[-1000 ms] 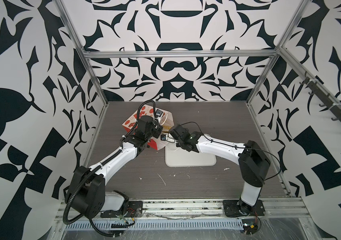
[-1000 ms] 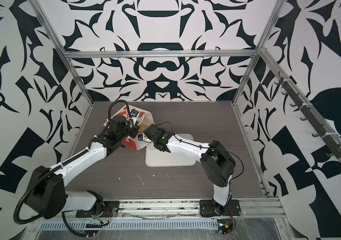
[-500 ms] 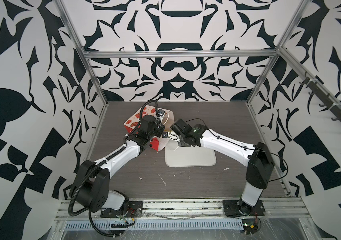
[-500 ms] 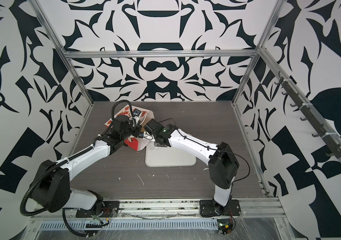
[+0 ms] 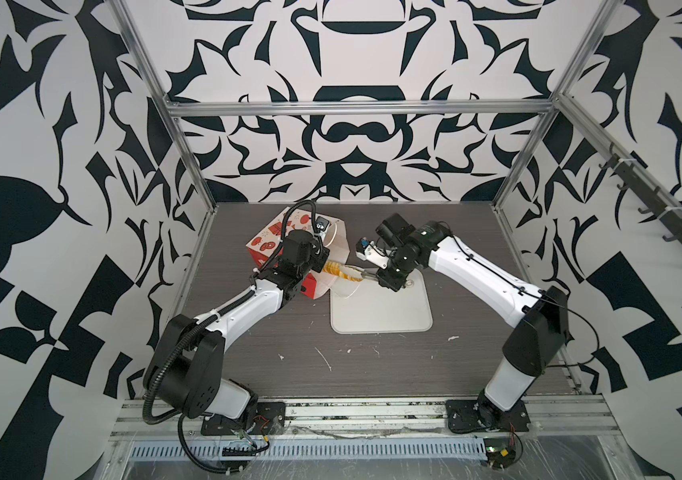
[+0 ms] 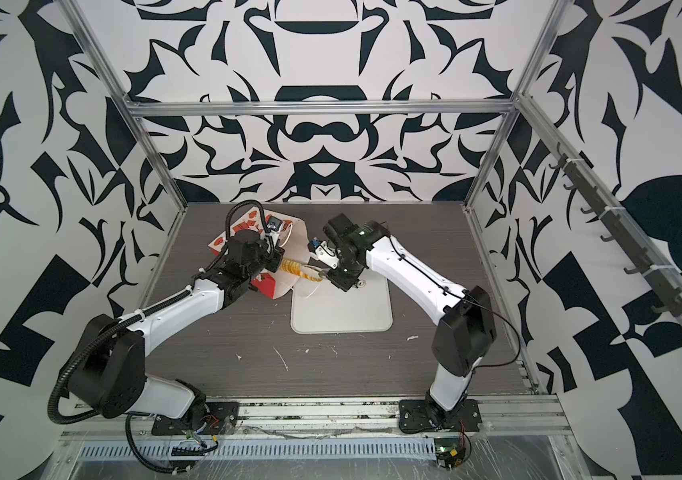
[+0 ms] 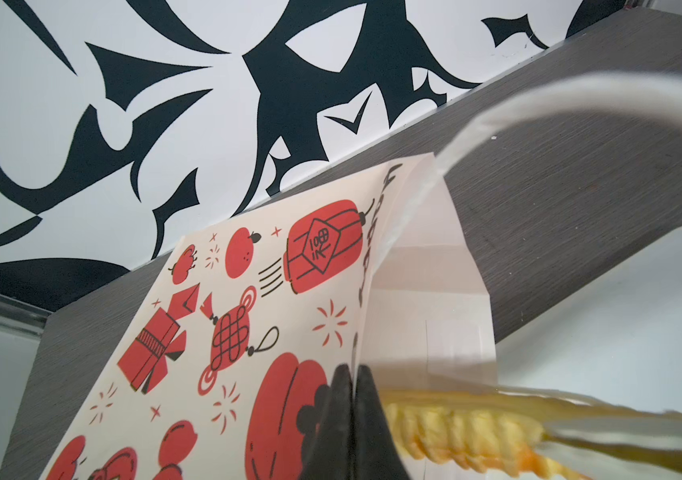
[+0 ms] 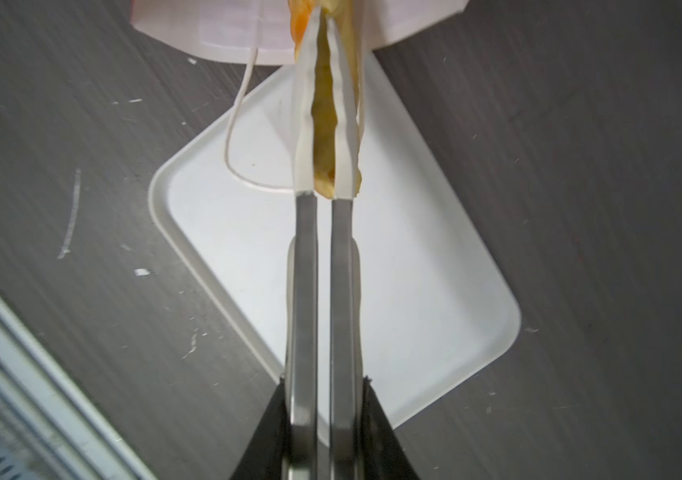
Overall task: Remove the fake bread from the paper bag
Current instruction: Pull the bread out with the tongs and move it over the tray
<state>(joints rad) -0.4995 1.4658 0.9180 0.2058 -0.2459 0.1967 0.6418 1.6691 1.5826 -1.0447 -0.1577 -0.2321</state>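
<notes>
Arms reach inward from 7 and 5 o'clock; left fingers [image 7: 345,419] clamped on paper bag [image 5: 273,241] rim; right fingers [image 8: 308,83] squeeze tongs that pinch fake bread [image 5: 341,270] loaf, half out of bag mouth, above tray [image 5: 381,307] 10 o'clock corner. Rim pinch visible only in left wrist view.

White rectangular tray [image 5: 389,311] sits mid-frame in both top views, flat on the dark wood-grain table [image 5: 372,374]. White scuffs and flecks [image 5: 322,359] are just below it. Black-and-white patterned walls [image 5: 356,137] all around, hook rail [image 5: 663,216] on the right.
</notes>
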